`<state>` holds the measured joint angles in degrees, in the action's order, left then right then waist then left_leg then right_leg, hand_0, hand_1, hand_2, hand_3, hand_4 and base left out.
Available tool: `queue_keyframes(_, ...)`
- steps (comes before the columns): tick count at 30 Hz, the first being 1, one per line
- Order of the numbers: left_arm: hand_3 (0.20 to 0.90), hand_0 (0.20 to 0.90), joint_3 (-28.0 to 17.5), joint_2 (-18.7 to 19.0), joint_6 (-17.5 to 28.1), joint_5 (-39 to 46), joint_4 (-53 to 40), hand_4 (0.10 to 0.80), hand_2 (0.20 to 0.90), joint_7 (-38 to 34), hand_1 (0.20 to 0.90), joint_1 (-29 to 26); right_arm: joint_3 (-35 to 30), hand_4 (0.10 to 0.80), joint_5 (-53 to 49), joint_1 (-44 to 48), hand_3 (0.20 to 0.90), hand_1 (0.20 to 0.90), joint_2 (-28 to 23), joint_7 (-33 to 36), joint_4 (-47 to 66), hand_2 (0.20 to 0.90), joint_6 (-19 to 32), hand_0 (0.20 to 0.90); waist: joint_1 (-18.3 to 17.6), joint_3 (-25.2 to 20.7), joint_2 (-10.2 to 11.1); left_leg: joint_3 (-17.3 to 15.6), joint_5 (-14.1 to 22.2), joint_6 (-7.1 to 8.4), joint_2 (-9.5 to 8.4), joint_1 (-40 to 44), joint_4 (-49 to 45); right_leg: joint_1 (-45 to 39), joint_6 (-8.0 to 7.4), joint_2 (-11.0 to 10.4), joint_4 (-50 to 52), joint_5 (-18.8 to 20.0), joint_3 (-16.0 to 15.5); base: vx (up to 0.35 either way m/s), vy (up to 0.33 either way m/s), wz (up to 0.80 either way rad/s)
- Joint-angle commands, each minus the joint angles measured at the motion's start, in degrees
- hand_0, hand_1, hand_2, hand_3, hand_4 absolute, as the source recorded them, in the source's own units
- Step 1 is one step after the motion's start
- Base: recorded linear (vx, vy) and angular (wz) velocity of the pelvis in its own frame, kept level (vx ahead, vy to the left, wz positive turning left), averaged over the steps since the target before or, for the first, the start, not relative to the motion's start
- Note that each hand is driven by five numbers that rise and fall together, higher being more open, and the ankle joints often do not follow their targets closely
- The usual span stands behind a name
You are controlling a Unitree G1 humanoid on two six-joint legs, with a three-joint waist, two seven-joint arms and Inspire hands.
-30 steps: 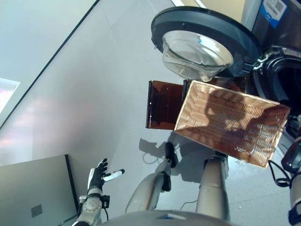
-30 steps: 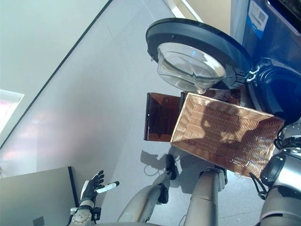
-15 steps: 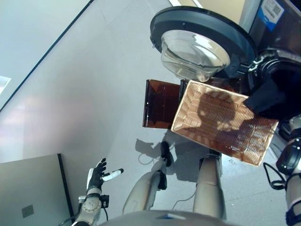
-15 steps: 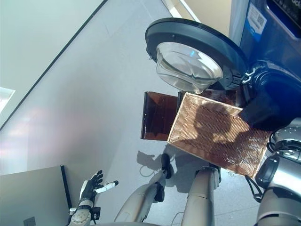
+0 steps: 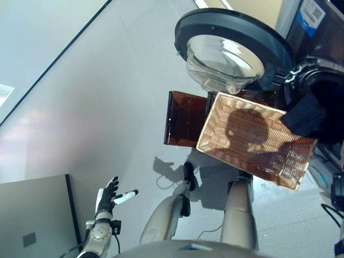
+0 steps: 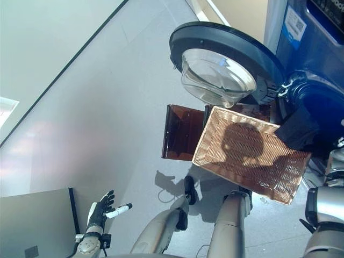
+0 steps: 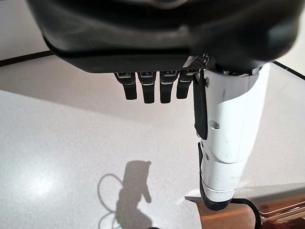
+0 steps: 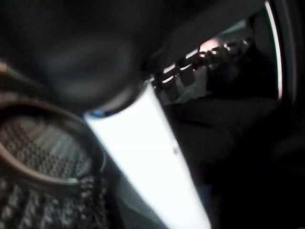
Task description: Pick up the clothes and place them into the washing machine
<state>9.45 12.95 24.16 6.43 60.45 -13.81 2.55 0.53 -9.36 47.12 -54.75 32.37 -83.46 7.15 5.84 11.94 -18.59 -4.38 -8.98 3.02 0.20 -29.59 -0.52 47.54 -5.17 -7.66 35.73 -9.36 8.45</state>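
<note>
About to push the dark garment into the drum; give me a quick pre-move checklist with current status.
1. Washer door open: ok.
2. Dark garment at the drum opening, over the basket's far corner: ok.
3. Right hand grip on garment: cannot tell.
4. Garment fully inside the drum: not ok.
5. Basket has no clothes left: ok.
6. Left hand open, idle, away from the washer: ok.

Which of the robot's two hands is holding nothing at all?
The left hand, for certain. It is low down beside the grey floor, with straight fingers around nothing. The right hand is over by the dark cloth at the washing machine, and I cannot tell whether it is holding anything.
</note>
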Motion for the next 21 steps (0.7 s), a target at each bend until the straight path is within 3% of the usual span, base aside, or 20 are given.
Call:
queue_keyframes(1, 0.9, 0.9, -5.6, 7.0, 1.1, 0.0, 2.4, 0.8, 0.9, -2.2, 0.9, 1.9, 8.9, 0.8, 10.3, 0.8, 0.9, 0.9, -5.4, 1.5, 5.3, 0.9, 2.1, 0.9, 1.9, -4.1, 2.2, 0.1, -1.0, -0.07, -1.18, -3.9, 0.6, -2.7, 3.47, 2.0, -13.8, 8.6, -0.5, -0.019, 0.013, -0.07)
queue_keyframes(4, 0.9, 0.9, -6.5, 6.4, 1.8, -0.2, 1.9, 0.8, 0.9, -1.7, 0.9, 2.5, 13.0, 0.8, 22.0, -3.9, 0.9, 0.9, -4.7, 1.4, 11.4, 0.9, 0.3, 0.9, 1.8, -4.1, 2.4, 0.0, -1.1, -0.12, -0.97, -4.3, 0.5, -2.3, 3.42, 2.2, -14.1, 9.0, -0.2, -0.017, 0.006, -0.06)
queue_keyframes(8, 0.9, 0.9, -7.1, 6.0, 2.2, -0.2, 2.5, 0.8, 0.9, -1.5, 0.9, 2.5, 10.7, 0.8, 26.4, -9.3, 0.9, 0.9, -2.9, 1.7, 17.5, 0.9, 0.1, 0.9, 1.4, -4.1, 2.5, 0.0, -1.1, -0.24, -0.91, -4.7, 0.3, -2.1, 3.38, 2.4, -14.2, 9.2, 0.0, -0.001, 0.002, -0.02)
queue_keyframes(10, 0.9, 0.9, -7.0, 6.0, 2.3, -0.2, 2.4, 0.8, 0.9, -1.6, 0.9, 2.2, 8.8, 0.8, 24.0, -10.6, 0.9, 0.9, -1.8, 0.8, 18.9, 0.9, 1.4, 0.9, 1.3, -4.0, 2.6, 0.0, -1.1, -0.26, -0.91, -4.7, 0.2, -2.1, 3.36, 2.4, -14.3, 9.2, 0.0, 0.0, 0.0, 0.0)
queue_keyframes(12, 0.9, 0.9, -7.1, 5.7, 2.4, 0.7, 2.7, 0.8, 0.9, -2.2, 0.9, 2.0, 3.5, 0.8, 14.8, -15.5, 0.9, 0.9, 2.8, -1.2, 24.2, 0.9, 5.2, 0.9, 0.8, -3.9, 3.3, -0.3, -1.0, -0.34, -0.77, -4.7, 0.1, -2.2, 3.35, 2.4, -14.5, 9.3, 0.1, 0.002, -0.017, -0.06)
queue_keyframes(21, 0.9, 0.9, -7.1, 5.1, 3.9, 3.2, 3.6, 0.8, 0.9, -2.4, 0.9, 2.7, -3.6, 0.8, 5.9, -30.1, 0.9, 0.9, 16.2, -3.0, 40.8, 0.9, 13.5, 0.9, -1.0, -3.6, 4.0, -1.0, -0.5, -0.71, -0.64, -4.5, -0.1, -2.2, 3.22, 2.7, -15.0, 9.3, 0.3, 0.012, 0.005, -0.06)
